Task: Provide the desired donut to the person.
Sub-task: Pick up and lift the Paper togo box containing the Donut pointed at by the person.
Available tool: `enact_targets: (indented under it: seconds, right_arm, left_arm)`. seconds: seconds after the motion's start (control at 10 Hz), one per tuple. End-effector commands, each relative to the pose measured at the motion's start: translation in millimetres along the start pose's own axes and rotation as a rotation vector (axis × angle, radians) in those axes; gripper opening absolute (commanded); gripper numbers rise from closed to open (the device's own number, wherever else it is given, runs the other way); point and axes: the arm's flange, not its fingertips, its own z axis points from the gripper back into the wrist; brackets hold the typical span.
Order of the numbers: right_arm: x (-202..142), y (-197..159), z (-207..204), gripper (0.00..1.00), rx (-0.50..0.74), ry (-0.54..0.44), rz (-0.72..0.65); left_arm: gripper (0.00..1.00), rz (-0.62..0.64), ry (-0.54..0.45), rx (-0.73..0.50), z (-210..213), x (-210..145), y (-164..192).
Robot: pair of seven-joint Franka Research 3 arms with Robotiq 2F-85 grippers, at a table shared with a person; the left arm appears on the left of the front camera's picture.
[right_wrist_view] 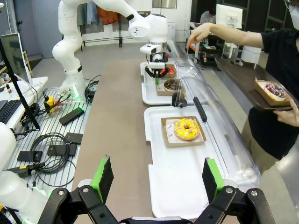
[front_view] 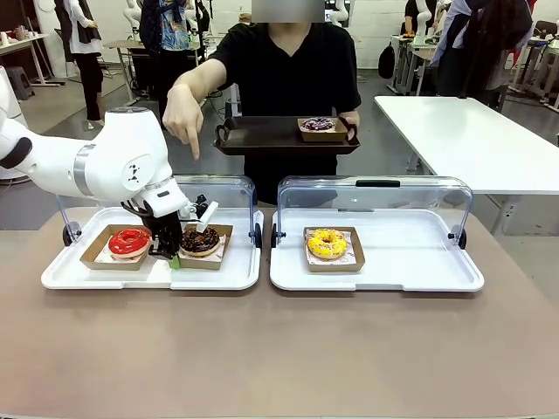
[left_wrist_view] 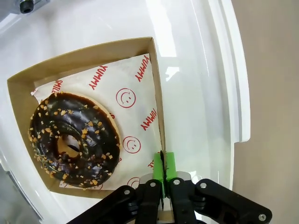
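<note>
The right claw [right_wrist_view: 158,179] hangs wide apart. The left claw [left_wrist_view: 162,164] is pinched on the wall of a paper box [left_wrist_view: 156,84]. The chocolate donut [left_wrist_view: 74,140] lies in that box, just beside it. Behind, the person [front_view: 288,78] points down.

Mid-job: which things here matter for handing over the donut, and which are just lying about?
In the job: left end effector, shut on the box wall; chocolate donut in it; person's pointing hand; black tray.
Lying about: red donut; yellow donut; sprinkled donut on the black tray; right end effector, open.
</note>
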Motion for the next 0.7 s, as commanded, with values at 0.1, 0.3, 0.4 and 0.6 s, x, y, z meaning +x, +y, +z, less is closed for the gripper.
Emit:
enact_targets:
  seconds: [0.1,0.3,0.4,0.6]
  right_arm:
    - [-0.1,0.3,0.1,1.00,0.002,-0.006,0.001]
    - [-0.1,0.3,0.1,1.00,0.002,-0.006,0.001]
    - [-0.1,0.3,0.1,1.00,0.002,-0.006,0.001]
    - [-0.1,0.3,0.1,1.00,0.002,-0.006,0.001]
  left_arm:
    - [0.00,-0.025,0.016,0.008,4.4,-0.6,-1.2]
    - [0.00,0.002,0.022,-0.024,16.8,1.5,-16.6]
    - [0.00,0.024,0.002,-0.067,35.4,4.4,-31.4]
    - [0.00,0.036,-0.029,-0.068,86.1,9.2,-69.6]
